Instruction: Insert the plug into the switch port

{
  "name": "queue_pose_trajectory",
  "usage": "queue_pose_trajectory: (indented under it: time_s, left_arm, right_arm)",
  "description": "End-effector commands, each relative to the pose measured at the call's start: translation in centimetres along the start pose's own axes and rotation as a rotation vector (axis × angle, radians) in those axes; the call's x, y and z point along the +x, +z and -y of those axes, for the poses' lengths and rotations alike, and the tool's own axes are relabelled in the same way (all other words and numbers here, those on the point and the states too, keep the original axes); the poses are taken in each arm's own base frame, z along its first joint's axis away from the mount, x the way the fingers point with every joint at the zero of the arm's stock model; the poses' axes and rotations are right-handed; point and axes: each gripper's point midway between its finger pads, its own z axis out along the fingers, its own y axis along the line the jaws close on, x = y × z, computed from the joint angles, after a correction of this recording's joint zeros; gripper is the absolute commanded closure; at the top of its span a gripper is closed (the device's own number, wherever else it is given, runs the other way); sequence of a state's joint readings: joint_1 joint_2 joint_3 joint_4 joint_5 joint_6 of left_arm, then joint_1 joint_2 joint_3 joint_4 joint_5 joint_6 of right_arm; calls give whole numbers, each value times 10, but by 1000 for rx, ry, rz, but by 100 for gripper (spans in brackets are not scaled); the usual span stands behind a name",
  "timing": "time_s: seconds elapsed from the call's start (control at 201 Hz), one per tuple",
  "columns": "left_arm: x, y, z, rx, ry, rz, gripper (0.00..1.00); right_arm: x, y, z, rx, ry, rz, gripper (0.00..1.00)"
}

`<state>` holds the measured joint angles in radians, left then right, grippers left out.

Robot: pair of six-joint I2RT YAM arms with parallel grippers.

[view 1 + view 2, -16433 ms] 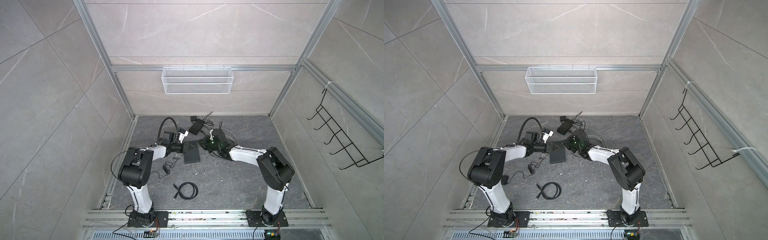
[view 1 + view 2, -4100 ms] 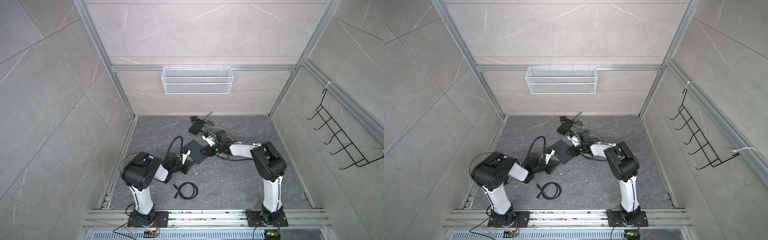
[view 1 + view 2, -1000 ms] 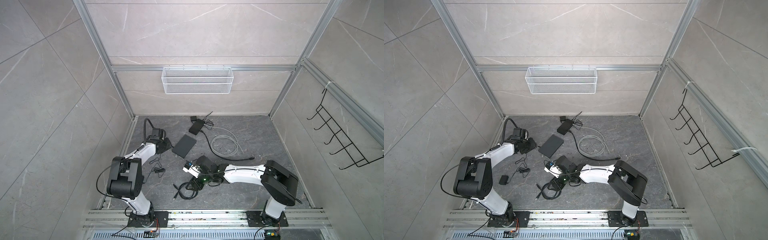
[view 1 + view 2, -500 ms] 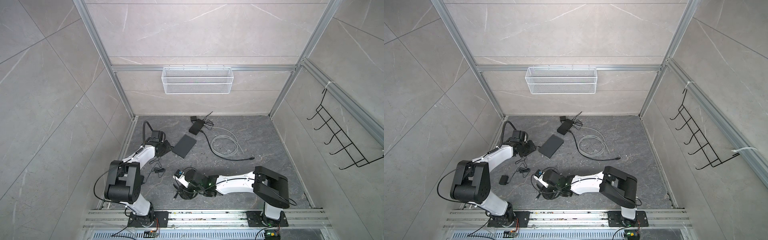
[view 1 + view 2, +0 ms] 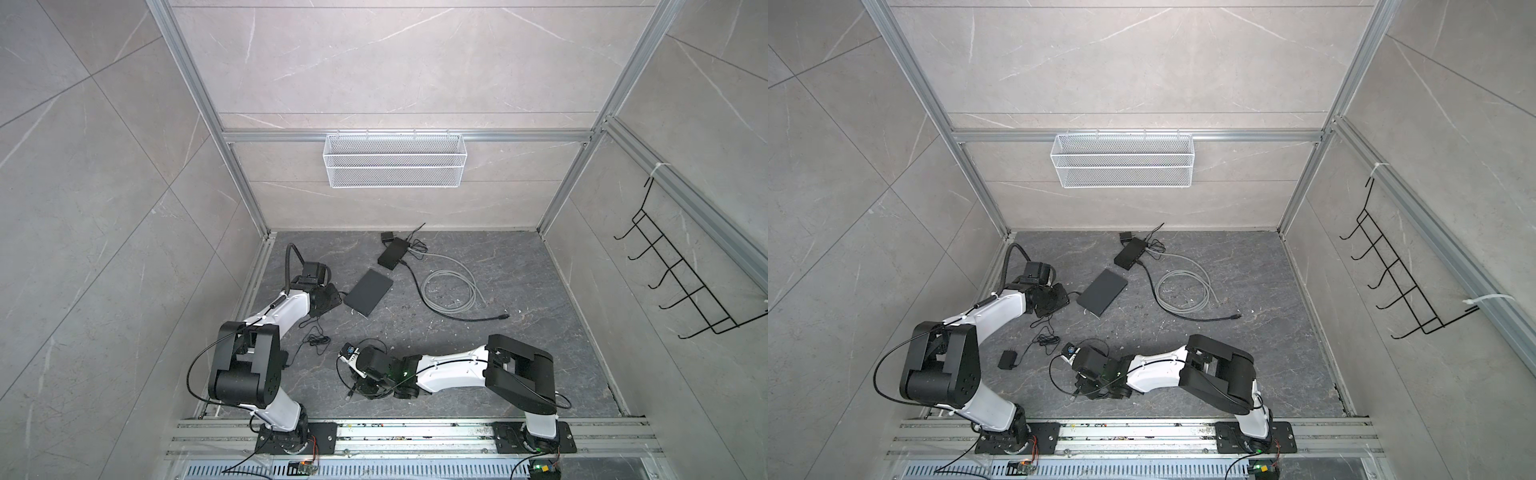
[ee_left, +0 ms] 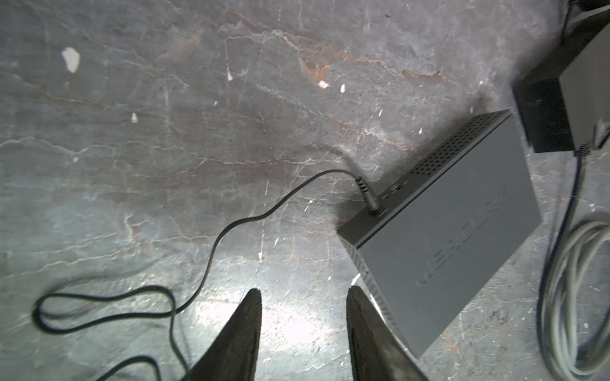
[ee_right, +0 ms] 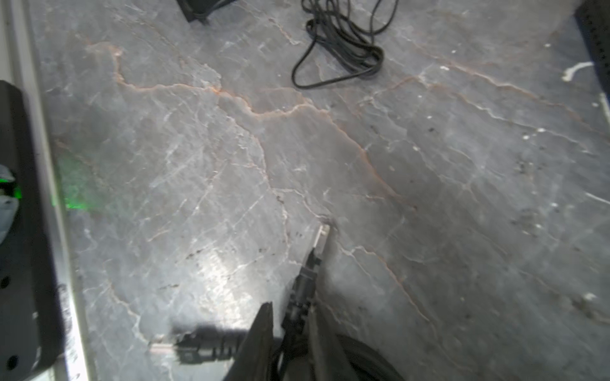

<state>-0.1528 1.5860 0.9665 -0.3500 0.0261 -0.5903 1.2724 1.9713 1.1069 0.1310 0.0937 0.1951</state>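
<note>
The switch point(image 5: 369, 297) point(image 5: 1101, 291) is a flat grey box lying on the floor left of centre in both top views. In the left wrist view the switch point(image 6: 445, 237) has a thin black cord's barrel plug point(image 6: 368, 198) seated in its side. My left gripper point(image 6: 303, 293) point(image 5: 332, 297) is open over bare floor beside the switch's corner. My right gripper point(image 7: 288, 313) point(image 5: 368, 384) is low at the front, closing around the plug point(image 7: 308, 277), a black connector whose silver tip point(image 7: 321, 236) points at the floor.
The cable's other connector point(image 7: 204, 344) lies beside my right fingers. A small black box point(image 5: 392, 253), a grey cable coil point(image 5: 449, 291) and a loose black lead point(image 5: 478, 328) lie at the back. A power adapter point(image 5: 1008, 359) and a bunched cord point(image 7: 343, 49) lie to the left.
My right gripper has moved left and toward the front onto the black cable coil and is closing around its plug. The left arm has moved left.
</note>
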Motion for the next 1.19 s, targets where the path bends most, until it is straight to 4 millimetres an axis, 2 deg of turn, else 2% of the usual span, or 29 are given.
queue_pose_trajectory:
  time_s: [0.0, 0.149, 0.294, 0.503, 0.607, 0.722, 0.94, 1.06, 1.189]
  left_arm:
    - [-12, -21, 4, -12, 46, 50, 54]
    - [-13, -23, 13, 10, 67, 45, 55]
    - [-6, -20, 34, 52, 130, 14, 56]
    - [34, -3, 97, 381, 197, -114, 57]
    - [51, 1, 117, 496, 251, -154, 57]
    - [72, -6, 135, 632, 330, -207, 57]
    - [105, -9, 145, 840, 372, -237, 57]
    - [120, -8, 143, 901, 444, -229, 57]
    - [129, -1, 145, 956, 440, -252, 57]
  right_arm:
    - [11, 6, 13, 69, -13, -43, 84]
    - [8, 1, 22, 57, -5, -47, 91]
    - [11, -7, 50, 24, 50, -45, 93]
    - [18, -35, 85, -175, 119, -89, 94]
    - [19, -47, 98, -275, 162, -91, 94]
    - [20, -60, 119, -351, 228, -81, 95]
    - [11, -81, 150, -451, 305, -31, 95]
    - [8, -85, 157, -511, 332, -34, 95]
    - [0, -87, 163, -551, 345, -23, 95]
